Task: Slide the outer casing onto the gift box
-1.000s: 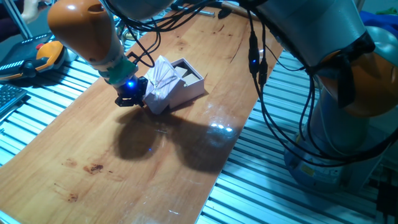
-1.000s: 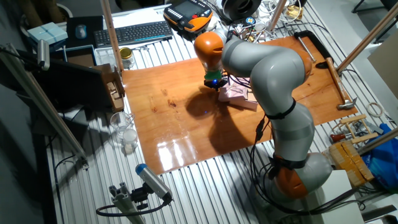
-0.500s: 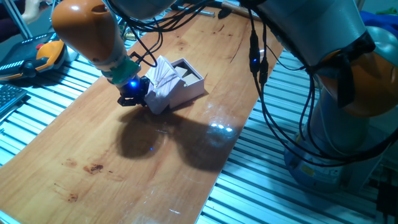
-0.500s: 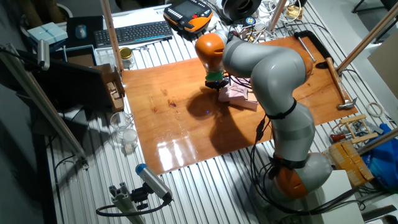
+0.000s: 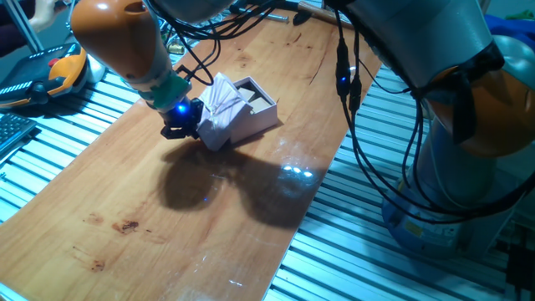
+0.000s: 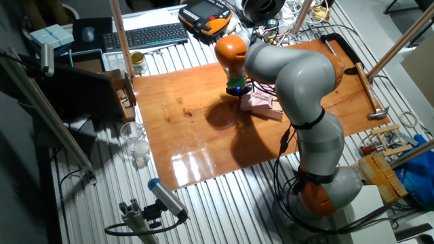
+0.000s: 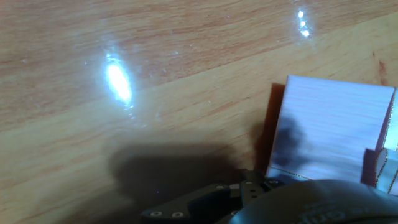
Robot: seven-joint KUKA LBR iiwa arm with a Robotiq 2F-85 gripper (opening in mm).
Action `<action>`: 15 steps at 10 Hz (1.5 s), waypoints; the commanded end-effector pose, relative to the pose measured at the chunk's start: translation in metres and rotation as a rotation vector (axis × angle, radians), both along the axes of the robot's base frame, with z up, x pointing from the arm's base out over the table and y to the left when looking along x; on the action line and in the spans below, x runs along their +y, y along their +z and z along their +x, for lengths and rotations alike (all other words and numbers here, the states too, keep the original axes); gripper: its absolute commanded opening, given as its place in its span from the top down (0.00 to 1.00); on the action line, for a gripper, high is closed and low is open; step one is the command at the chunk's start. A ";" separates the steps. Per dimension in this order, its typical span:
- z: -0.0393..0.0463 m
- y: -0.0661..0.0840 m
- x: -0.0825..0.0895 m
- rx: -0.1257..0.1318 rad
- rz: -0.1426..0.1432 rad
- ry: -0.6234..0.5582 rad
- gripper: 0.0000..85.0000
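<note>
The outer casing (image 5: pixel 221 107), pale pink with thin ribbon lines, stands tilted on one edge on the wooden board. It leans against the gift box (image 5: pixel 257 102), a pale pink open tray right behind it. My gripper (image 5: pixel 184 122) is at the casing's lower left edge and is shut against it. In the other fixed view the gripper (image 6: pixel 237 91) is at the left of the pink casing (image 6: pixel 255 102). The hand view shows a flat pale pink face of the casing (image 7: pixel 329 130) at the right, with the gripper body dark at the bottom edge. The blocks inside the box can be partly made out.
The wooden board (image 5: pixel 209 217) lies on a slatted metal table. An orange-black pendant (image 5: pixel 57 75) lies off the board's left side. A keyboard (image 6: pixel 144 34), glass jars (image 6: pixel 135 146) and hand tools (image 6: pixel 374 115) surround the board. Cables hang from the arm.
My gripper has moved a little toward the gift box, pushing against the tilted casing. The box itself has hardly shifted.
</note>
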State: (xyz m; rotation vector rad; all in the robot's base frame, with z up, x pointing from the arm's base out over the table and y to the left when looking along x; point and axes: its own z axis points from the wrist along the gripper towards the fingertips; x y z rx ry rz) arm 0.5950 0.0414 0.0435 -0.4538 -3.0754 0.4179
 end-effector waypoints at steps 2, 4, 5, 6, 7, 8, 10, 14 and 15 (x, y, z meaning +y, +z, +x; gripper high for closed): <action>-0.0001 0.002 -0.002 0.004 0.002 0.004 1.00; -0.0011 0.005 -0.003 0.010 0.002 0.006 1.00; -0.0015 0.007 -0.004 0.013 0.004 0.008 1.00; -0.0020 0.009 -0.005 0.016 0.004 0.010 1.00; -0.0022 0.009 -0.006 0.019 0.008 0.013 1.00; -0.0023 0.010 -0.008 0.020 0.009 0.014 1.00; -0.0032 0.014 -0.011 0.021 0.013 0.019 1.00; -0.0048 0.020 -0.017 0.029 0.023 0.026 1.00; -0.0051 0.021 -0.018 0.030 0.029 0.029 1.00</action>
